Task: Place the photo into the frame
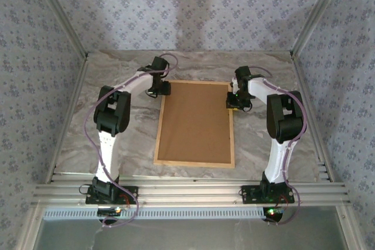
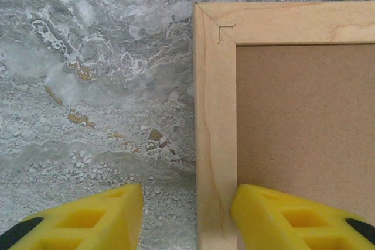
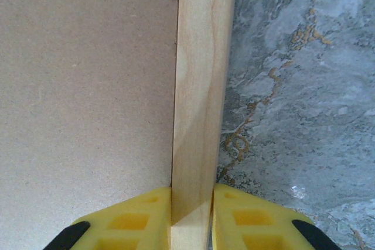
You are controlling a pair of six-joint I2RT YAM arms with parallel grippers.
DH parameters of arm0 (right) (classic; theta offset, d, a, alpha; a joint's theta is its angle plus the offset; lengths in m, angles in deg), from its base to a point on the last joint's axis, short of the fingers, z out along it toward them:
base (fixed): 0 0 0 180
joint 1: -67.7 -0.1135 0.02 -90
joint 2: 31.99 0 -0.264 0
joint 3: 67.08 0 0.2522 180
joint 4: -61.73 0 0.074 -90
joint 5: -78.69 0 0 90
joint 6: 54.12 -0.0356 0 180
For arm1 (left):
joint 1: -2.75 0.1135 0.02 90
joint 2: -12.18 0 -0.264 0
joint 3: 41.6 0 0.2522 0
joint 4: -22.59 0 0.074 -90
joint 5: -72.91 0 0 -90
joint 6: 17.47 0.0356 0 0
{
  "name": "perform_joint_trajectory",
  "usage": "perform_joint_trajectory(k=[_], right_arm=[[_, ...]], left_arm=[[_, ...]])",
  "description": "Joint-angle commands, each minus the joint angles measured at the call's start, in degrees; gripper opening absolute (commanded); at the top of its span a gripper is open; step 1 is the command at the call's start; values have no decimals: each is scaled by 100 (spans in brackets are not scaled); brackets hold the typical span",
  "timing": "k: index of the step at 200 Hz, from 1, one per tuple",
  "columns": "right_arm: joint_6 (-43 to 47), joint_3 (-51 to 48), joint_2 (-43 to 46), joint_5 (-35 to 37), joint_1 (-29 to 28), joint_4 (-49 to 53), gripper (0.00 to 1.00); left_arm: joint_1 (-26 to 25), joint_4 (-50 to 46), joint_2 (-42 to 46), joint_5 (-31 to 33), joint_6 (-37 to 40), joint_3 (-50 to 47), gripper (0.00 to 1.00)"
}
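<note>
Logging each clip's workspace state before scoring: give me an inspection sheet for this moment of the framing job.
Surface: grey marbled tabletop.
Job's things: frame lies flat, brown backing board inside it.
Clutter: nothing seen.
Claws: left claw open, straddling the frame's left rail; right claw part open on its right rail.
Cables: purple cables looped along both arms.
Surroundings: floral-papered walls, aluminium rails at the near edge.

I have the frame (image 1: 194, 162) flat on the bench (image 1: 76, 144), midway across, backing board (image 1: 196, 121) inside it. My left hand (image 2: 187, 215) sits at its far-left corner, straddling the left rail; my right hand (image 3: 192, 215) is on the right rail near the far-right corner.
</note>
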State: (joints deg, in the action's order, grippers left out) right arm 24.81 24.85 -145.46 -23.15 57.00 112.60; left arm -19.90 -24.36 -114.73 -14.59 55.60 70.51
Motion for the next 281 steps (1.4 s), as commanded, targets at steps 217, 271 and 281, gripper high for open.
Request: perform_joint_trajectory(k=[217, 271, 281], right_arm=[[149, -34, -245, 76, -27, -36, 23], [184, -39, -241, 50, -9, -50, 23], [193, -38, -246, 50, -7, -54, 23]], left_arm=[[-126, -608, 1293, 44, -141, -648, 56], [-138, -202, 2341, -577, -385, -2375, 51], [-147, -153, 2426, -648, -407, -2570, 50]])
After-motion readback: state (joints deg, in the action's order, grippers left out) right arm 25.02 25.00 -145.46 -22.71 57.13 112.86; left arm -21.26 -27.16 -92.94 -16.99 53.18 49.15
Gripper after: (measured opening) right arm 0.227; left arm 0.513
